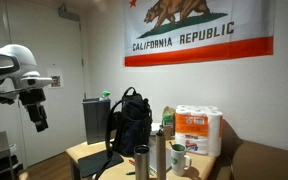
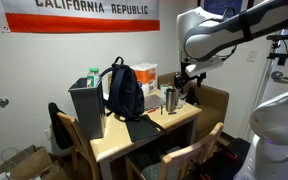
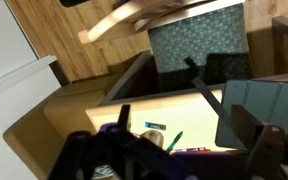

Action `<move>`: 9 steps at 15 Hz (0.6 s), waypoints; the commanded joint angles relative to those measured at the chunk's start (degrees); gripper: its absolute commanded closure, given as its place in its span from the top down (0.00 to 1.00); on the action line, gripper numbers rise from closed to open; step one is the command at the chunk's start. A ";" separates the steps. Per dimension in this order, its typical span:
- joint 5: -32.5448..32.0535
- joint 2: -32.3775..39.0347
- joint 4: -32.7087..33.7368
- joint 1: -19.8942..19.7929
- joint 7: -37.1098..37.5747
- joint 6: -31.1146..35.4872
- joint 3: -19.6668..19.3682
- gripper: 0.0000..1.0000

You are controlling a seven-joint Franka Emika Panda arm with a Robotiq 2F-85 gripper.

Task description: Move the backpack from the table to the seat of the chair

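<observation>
The black backpack (image 1: 132, 120) stands upright on the wooden table (image 1: 89, 155), next to a grey bin (image 1: 93, 120); it shows in both exterior views (image 2: 125, 90). Wooden chairs stand round the table: one at the near edge (image 2: 189, 158), one at the left end (image 2: 68, 133). My gripper (image 1: 39, 118) hangs in the air well away from the backpack, above and beside the table (image 2: 189, 76). In the wrist view its fingers (image 3: 184, 128) are apart with nothing between them, over the pale tabletop.
On the table stand two metal flasks (image 1: 156, 153), a white mug (image 1: 179, 158), a pack of paper rolls (image 1: 197, 128) and the grey bin (image 2: 87, 106). The wrist view shows a wooden chair back (image 3: 134, 15) and a green pen (image 3: 174, 141). A paper bag (image 2: 19, 160) sits on the floor.
</observation>
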 commanded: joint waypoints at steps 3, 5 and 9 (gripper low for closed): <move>-1.47 3.81 2.39 -0.02 -0.57 1.31 -0.86 1.00; -2.71 7.17 4.91 -0.82 -0.99 3.88 -0.71 1.00; -6.03 16.29 12.86 -2.22 -0.57 11.39 -0.81 1.00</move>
